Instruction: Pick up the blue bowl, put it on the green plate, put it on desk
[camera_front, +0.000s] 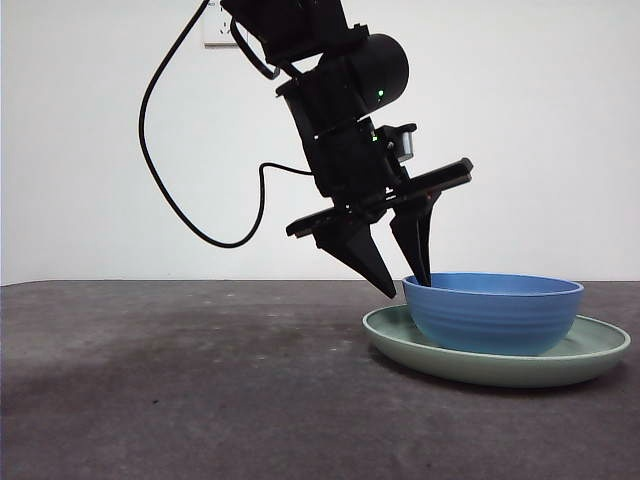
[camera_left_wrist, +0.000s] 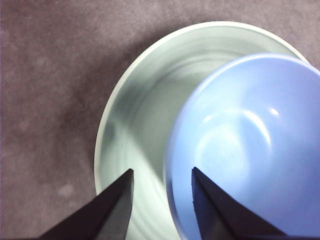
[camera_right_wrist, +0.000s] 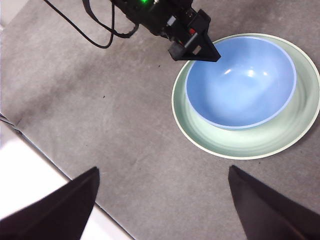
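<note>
The blue bowl (camera_front: 495, 315) (camera_left_wrist: 250, 150) (camera_right_wrist: 240, 82) sits inside the green plate (camera_front: 500, 365) (camera_left_wrist: 140, 115) (camera_right_wrist: 250, 142), off-centre in the plate, on the desk (camera_front: 180, 380). My left gripper (camera_front: 406, 285) (camera_left_wrist: 161, 175) is open and tilted down over the bowl's left rim. One jaw hangs outside the rim over the plate, the other just inside the bowl, and neither presses on the rim. The right gripper (camera_right_wrist: 163, 169) is open wide, high above bare desk, apart from both dishes and holding nothing.
A black cable (camera_front: 160, 190) loops down from the left arm in front of the white wall. A white wall socket (camera_front: 218, 35) shows at the top. In the right wrist view the desk's edge (camera_right_wrist: 55, 167) borders a white surface.
</note>
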